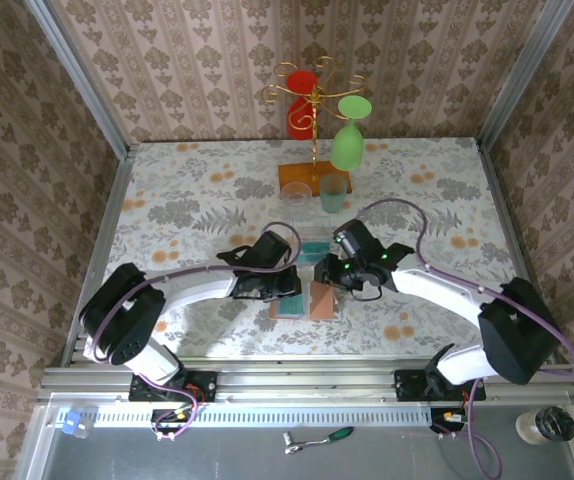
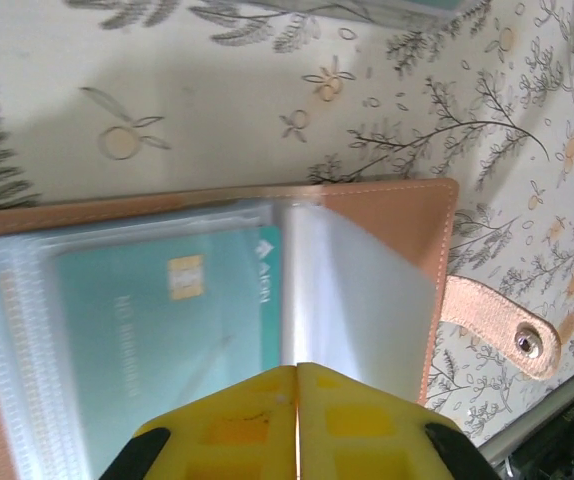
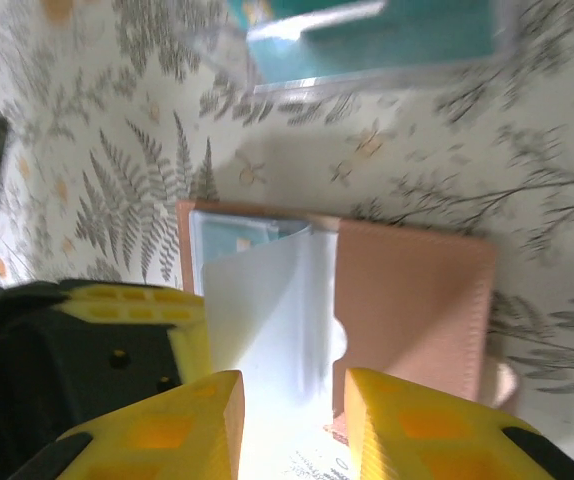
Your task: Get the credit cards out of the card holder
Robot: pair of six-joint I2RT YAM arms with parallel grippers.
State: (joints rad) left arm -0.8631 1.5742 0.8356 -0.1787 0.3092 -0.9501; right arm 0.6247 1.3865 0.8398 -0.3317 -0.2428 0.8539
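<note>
Yellow claws [image 2: 297, 372] [image 3: 289, 388], white arms [image 1: 203, 290], purple cables [image 1: 419, 225]

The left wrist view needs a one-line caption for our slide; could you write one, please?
Closed left gripper at the open card holder, a teal credit card visible inside its clear sleeves.

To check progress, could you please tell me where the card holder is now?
In the top view the card holder lies open on the table, centred left to right, just on the near side of the clear tray.
</note>
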